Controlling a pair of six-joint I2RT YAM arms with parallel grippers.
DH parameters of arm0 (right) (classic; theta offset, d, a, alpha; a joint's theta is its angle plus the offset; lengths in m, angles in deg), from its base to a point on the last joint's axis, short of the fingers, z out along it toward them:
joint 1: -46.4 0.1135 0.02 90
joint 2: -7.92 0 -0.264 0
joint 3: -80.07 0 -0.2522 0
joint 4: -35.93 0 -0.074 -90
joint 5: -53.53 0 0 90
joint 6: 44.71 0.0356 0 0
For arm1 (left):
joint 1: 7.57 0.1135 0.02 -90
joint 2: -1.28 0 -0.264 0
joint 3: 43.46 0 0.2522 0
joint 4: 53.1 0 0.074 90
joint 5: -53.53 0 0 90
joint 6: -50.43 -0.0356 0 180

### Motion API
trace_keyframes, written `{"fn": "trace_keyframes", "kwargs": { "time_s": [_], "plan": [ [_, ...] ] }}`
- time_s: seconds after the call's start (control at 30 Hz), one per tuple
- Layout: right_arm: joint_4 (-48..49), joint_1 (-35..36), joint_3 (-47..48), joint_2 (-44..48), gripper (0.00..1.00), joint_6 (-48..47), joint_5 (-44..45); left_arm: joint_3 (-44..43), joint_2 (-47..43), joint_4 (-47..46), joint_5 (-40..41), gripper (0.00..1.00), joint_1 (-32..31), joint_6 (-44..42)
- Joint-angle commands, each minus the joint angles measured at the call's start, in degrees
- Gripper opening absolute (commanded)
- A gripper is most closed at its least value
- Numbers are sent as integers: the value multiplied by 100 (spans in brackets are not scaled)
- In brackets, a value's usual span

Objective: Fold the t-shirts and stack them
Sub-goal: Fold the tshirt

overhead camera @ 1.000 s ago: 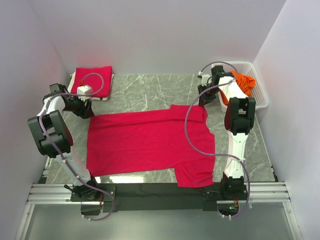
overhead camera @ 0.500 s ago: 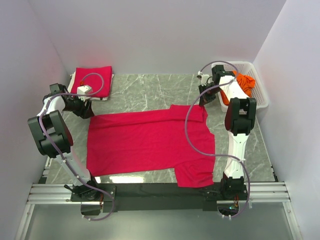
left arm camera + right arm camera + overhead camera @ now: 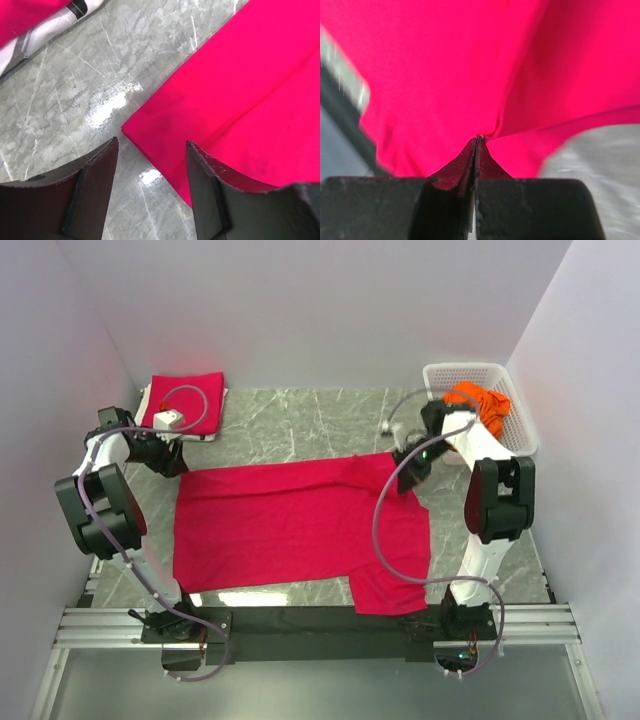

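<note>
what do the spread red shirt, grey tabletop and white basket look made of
The spread red t-shirt: soft matte cloth; it creases and drapes. The grey veined tabletop: marble-look, glossy with glare, possibly laminate. The white lattice basket: likely moulded plastic, with perforated walls.

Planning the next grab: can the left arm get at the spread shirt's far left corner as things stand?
Probably yes. The left pincer is open right at that corner of the red shirt, with bare table beside it and nothing in between.

I see the spread shirt (image 3: 290,525) on the table (image 3: 300,425), left hand (image 3: 151,144) at its far-left corner, right hand (image 3: 408,475) at its far-right; folded shirt (image 3: 185,390) behind left, basket (image 3: 522,443) behind right, crumpled shirt (image 3: 480,405) inside.
</note>
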Motion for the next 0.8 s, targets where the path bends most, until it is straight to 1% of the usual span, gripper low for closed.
{"fn": "trace_keyframes", "kwargs": {
  "time_s": [0.0, 0.07, 0.17, 0.2, 0.27, 0.3, 0.37, 0.5, 0.57, 0.6, 0.63, 0.67, 0.73, 0.77],
  "plan": [
    [-435, 89, -1044, 434, 0, -1277, 214, 172, -499, -11, -216, 61, -18, -84],
    [-365, 150, -1301, 514, 0, -1558, 416, 260, -551, -46, -207, 61, -9, -67],
    [-251, 299, -1565, 576, 0, -1665, 610, 366, -613, -46, -198, 61, -9, -75],
    [-120, 421, -1609, 584, 2, -1613, 828, 392, -631, -20, -190, 61, -18, -84],
    [-75, 449, -1522, 558, 9, -1490, 970, 410, -648, 24, -154, 61, -18, -145],
    [-92, 432, -1444, 532, 16, -1455, 1006, 445, -657, 15, -119, 61, -18, -163],
    [-162, 423, -1189, 506, 18, -1446, 1085, 480, -683, 24, -49, 61, -18, -242],
    [-198, 423, -688, 436, 36, -1183, 1007, 481, -649, 42, -22, 61, -18, -277],
    [-110, 423, -284, 304, 43, -727, 673, 446, -587, 51, -75, 61, -18, -234],
    [3, 423, -39, 103, 55, -464, 576, 411, -569, 16, -101, 61, -18, -199],
    [161, 431, 77, -21, 55, 183, 506, 393, -543, 15, -119, 62, -27, -172],
    [511, 458, 191, -144, 55, 520, 470, 367, -499, 7, -145, 62, -27, -120],
    [795, 466, 437, -478, 55, 1301, 269, 279, -455, 24, -207, 61, -44, -58],
    [996, 493, 516, -566, 55, 1505, 233, 261, -438, 50, -216, 61, -44, -40]
  ]
}}
